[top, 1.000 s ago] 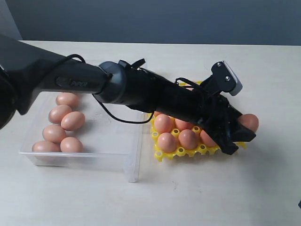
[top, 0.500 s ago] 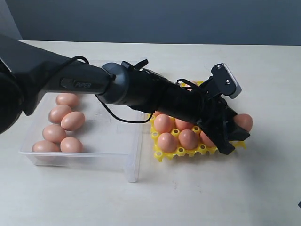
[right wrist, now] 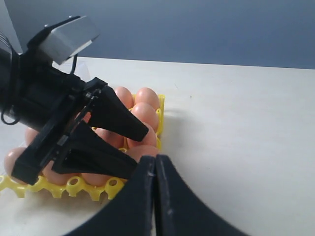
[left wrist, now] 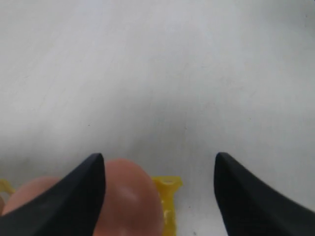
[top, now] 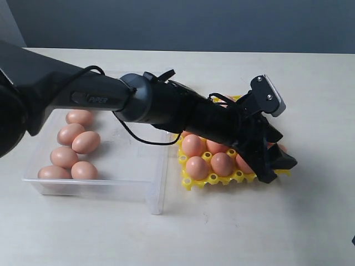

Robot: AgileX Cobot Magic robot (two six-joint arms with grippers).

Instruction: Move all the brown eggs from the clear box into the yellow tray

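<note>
The egg (left wrist: pixel 129 196) just set down sits at the outer edge of the tray (top: pixel 213 178), on the side away from the box (top: pixel 158 188). The left pincer (left wrist: pixel 158 162) is released around it: one finger (left wrist: pixel 74 196) seems to rest against the shell, and the other stands well apart. That contact is the main risk. If the arm pulls off sideways instead of straight up, the touching finger could drag or tip the egg. At an edge cup it would roll out onto the surface (top: pixel 310 100). A sideways nudge could also shift the light tray. The arm lies low across the filled cups, so any dip on the way back could press on the eggs beneath it. The right pincer (right wrist: pixel 155 160) is clenched on nothing, well away from the tray.

The egg appears to stand on end, with its long axis near upright and its rounded top towards the wrist camera. Any tilt is hard to judge. Six eggs lie on their sides along the box's left side, pointing various ways
</note>
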